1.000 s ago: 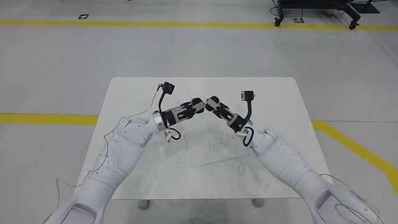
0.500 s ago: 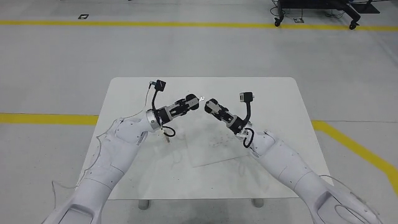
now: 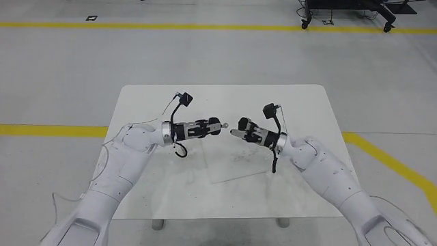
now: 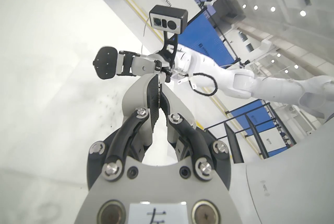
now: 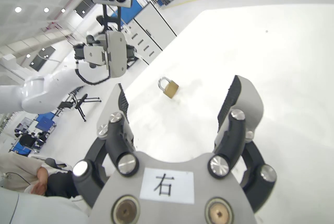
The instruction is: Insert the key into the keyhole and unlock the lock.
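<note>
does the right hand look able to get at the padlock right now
Probably yes: the right hand is open and the padlock sits on the table ahead of it, nothing between them.

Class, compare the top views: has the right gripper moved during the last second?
Yes. The right gripper has shifted away from the far edge of the table, towards the robot's side.

A small brass padlock (image 5: 168, 89) with a silver shackle rests on the white table (image 5: 261, 52), while a thin metal key (image 4: 159, 78) is pinched in the left gripper (image 4: 158, 86) above that table.
</note>
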